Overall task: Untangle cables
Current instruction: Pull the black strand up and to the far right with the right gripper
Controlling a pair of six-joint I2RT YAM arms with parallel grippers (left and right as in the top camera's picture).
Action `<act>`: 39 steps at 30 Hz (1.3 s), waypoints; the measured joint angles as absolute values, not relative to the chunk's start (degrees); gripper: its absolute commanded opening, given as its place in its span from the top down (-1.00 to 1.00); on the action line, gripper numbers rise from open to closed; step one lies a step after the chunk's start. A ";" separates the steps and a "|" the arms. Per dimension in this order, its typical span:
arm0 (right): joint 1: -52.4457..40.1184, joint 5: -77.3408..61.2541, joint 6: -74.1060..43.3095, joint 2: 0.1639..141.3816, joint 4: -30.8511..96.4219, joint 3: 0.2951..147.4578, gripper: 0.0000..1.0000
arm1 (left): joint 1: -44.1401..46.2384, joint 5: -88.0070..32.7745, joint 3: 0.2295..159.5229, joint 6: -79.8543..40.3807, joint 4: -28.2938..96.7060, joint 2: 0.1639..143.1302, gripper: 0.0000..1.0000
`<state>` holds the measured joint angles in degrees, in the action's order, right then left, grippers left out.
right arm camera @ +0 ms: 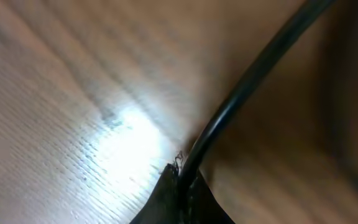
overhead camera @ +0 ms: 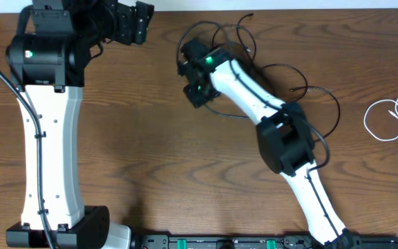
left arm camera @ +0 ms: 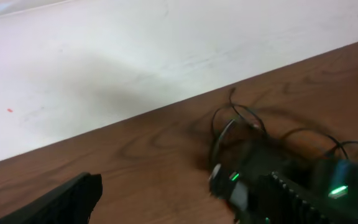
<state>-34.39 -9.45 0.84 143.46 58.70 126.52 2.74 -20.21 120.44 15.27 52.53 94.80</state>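
The long black cable (overhead camera: 302, 90) lies in loose loops on the wooden table at the top middle, running right. My right gripper (overhead camera: 197, 95) is down on the left part of the loops and is shut on the black cable (right arm camera: 247, 81), which runs from between the fingertips (right arm camera: 182, 180) up to the right. The short white cable (overhead camera: 391, 119) lies coiled apart at the far right edge. My left gripper (overhead camera: 133, 21) hovers at the top left, fingers apart and empty; its wrist view shows the black loops (left arm camera: 241, 124) and the right arm ahead.
The left arm's white link (overhead camera: 47, 152) spans the left side of the table. The right arm (overhead camera: 282, 138) crosses the middle diagonally from the front base. A pale wall (left arm camera: 135, 50) borders the table's far edge.
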 measured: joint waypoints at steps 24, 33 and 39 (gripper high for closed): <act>-24.88 -6.44 -0.80 99.66 55.86 126.69 0.98 | 2.07 -20.67 120.44 15.25 52.56 94.80 -0.68; -22.48 9.82 0.69 89.84 55.51 127.33 0.98 | 2.07 -22.76 120.44 15.25 52.56 94.80 -0.69; -13.93 17.12 1.54 90.37 56.95 127.37 0.98 | 2.09 -22.85 120.44 15.25 52.56 94.80 -0.69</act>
<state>-13.93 17.12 1.54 90.37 56.95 127.37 2.09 -22.85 120.44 15.25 52.56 94.80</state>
